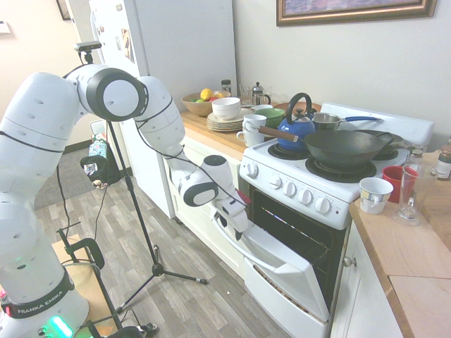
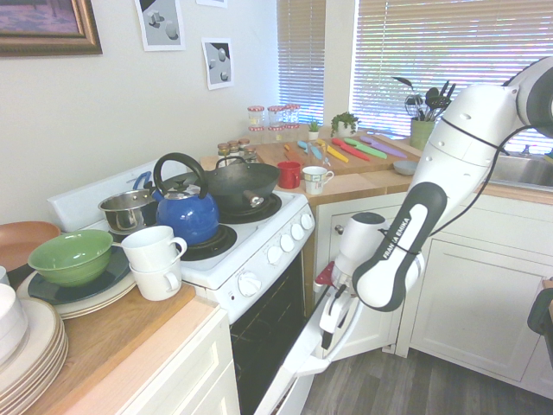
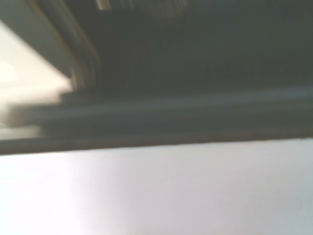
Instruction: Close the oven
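White oven stands between wooden counters, its door partly dropped, dark cavity showing; I count one wok, one blue kettle, five front knobs; my gripper touches the door's upper edge, finger state unclear.

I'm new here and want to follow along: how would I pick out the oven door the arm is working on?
Find the white oven with the blue kettle and dark wok on its burners. Below its row of round knobs, the oven door hangs partly open, the gripper at its top edge. Unlike the shut white cabinets alongside, it tilts outward, exposing a dark cavity.
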Robot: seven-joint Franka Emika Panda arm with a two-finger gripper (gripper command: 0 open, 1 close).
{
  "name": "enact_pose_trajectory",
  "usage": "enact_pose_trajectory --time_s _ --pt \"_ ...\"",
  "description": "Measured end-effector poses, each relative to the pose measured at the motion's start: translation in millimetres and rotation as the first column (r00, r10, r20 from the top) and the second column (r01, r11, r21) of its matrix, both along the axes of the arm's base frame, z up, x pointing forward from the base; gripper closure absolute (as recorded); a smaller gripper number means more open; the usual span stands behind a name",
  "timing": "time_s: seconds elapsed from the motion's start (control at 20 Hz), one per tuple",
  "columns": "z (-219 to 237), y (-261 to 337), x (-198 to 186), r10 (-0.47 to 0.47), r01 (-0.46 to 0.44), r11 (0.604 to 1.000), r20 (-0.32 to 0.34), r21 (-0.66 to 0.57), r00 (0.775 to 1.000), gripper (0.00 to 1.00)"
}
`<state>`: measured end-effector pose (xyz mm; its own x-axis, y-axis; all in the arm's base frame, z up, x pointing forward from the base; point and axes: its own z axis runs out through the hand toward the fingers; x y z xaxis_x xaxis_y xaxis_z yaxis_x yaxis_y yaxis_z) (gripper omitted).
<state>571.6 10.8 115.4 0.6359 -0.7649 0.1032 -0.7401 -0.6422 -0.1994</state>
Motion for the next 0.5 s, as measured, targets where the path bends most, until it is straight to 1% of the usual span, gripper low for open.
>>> enact_pose_trajectory --time_s 0.1,0.15,0.25,0.4,0.5 --pt "16.1 2.2 22.1 -0.008 0.008 1.000 0.018 -0.002 1.000 0.00" --pt "25.5 2.0 31.6 -0.014 0.014 1.000 0.008 0.002 1.000 0.00" --pt "57.5 -9.0 40.5 -0.008 0.008 1.000 -0.046 -0.008 0.999 0.00" --pt "132.3 -56.7 34.0 0.018 -0.027 0.997 -0.136 -0.065 0.991 0.00" --pt "186.2 -97.0 19.9 0.078 -0.089 0.994 -0.157 -0.060 0.984 0.00"
